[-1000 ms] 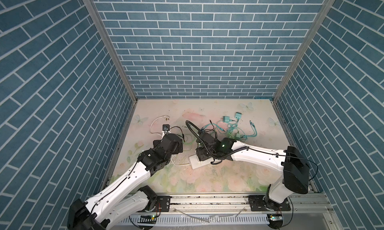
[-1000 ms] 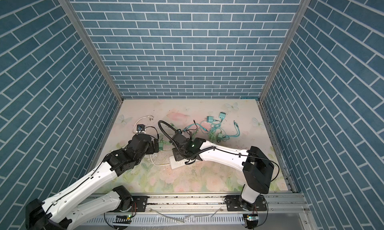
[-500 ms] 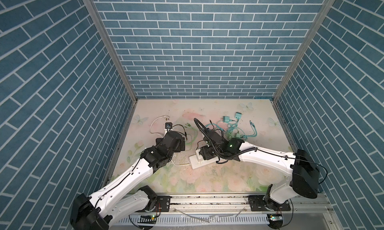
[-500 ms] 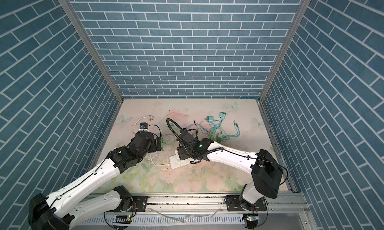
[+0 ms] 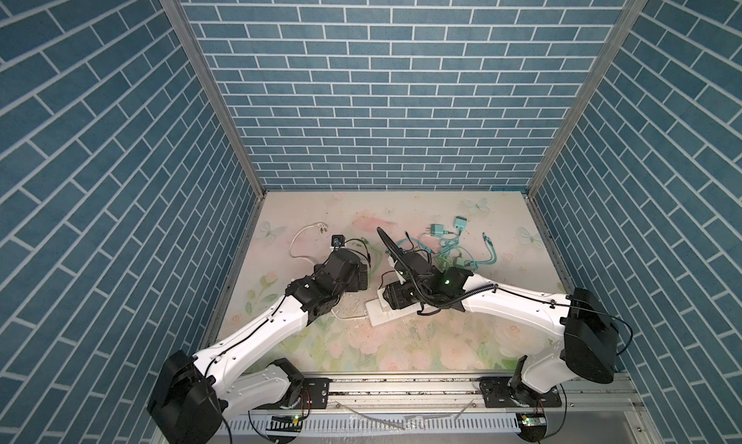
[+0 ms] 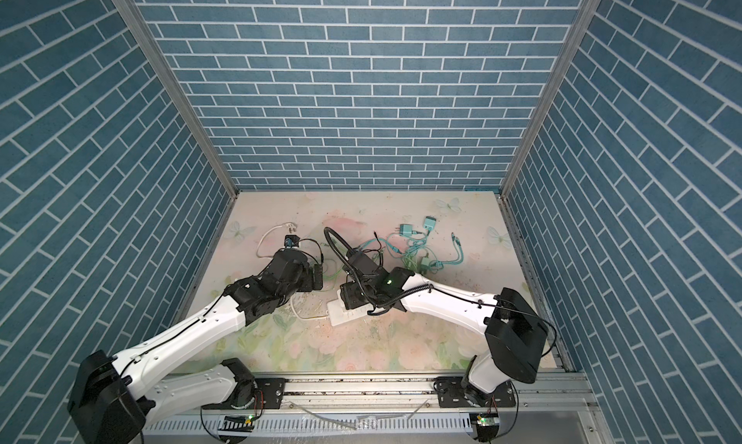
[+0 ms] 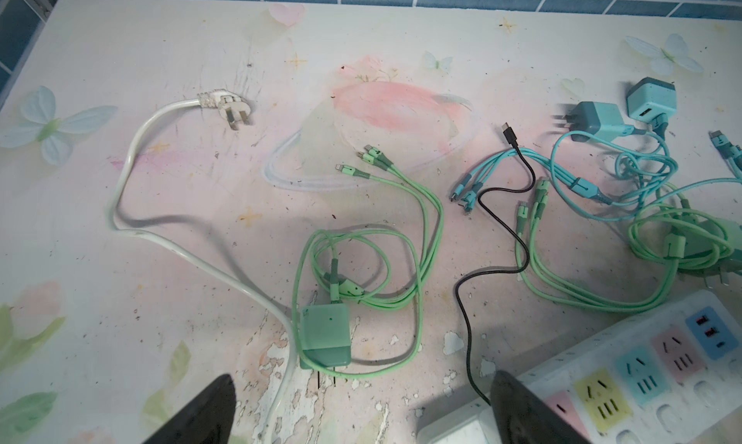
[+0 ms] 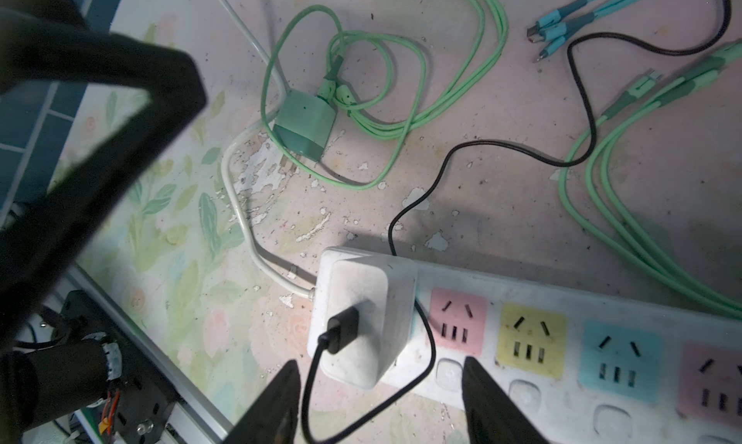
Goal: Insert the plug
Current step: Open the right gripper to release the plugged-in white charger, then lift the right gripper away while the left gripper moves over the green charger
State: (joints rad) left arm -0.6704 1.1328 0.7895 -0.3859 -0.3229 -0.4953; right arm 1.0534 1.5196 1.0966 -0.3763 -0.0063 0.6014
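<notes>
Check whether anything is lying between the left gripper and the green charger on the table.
Nothing visible does. The left gripper is open, and the green charger lies flat just ahead of its fingers, uncovered. The white cord runs close beside the charger, and the black cable lies off to its other side.

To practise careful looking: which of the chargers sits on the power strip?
The white charger, on the power strip's end; the green charger and teal chargers lie unplugged.
</notes>
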